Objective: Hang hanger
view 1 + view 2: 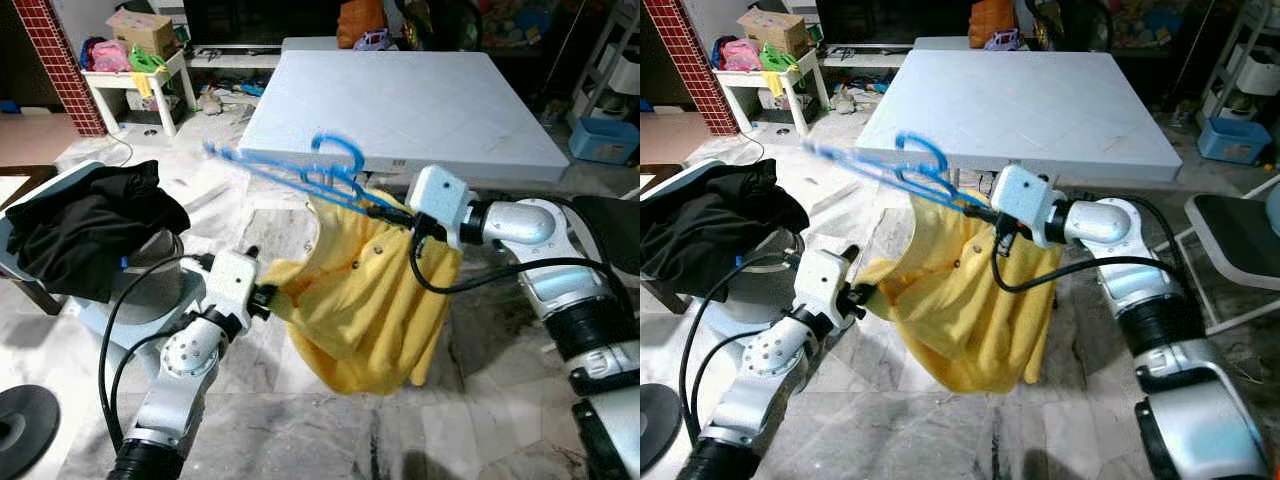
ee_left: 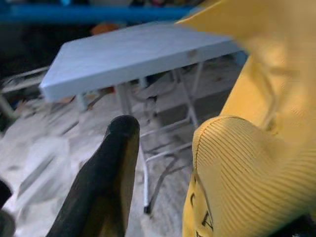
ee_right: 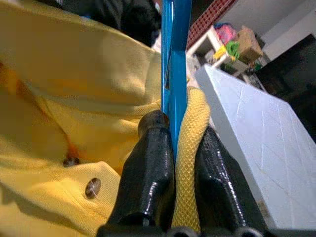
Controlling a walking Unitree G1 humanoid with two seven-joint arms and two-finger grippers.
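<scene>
The right hand [image 3: 174,148] is clamped on the thin blue hanger [image 1: 300,170] and the yellow shirt [image 1: 365,300] collar, in the air before the desk's [image 1: 420,100] near edge. The left hand [image 1: 268,297] pinches the limp shirt's side. The hanger looks light and stiff, best held near its hook

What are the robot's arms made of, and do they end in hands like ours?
No hands. Each silver, rounded metal arm has dark ribbed bands and ends in a white boxy wrist block carrying two long, glossy black fingers. The left gripper and right gripper look alike. Loose black cables loop outside both arms, running from wrist block to forearm.
</scene>
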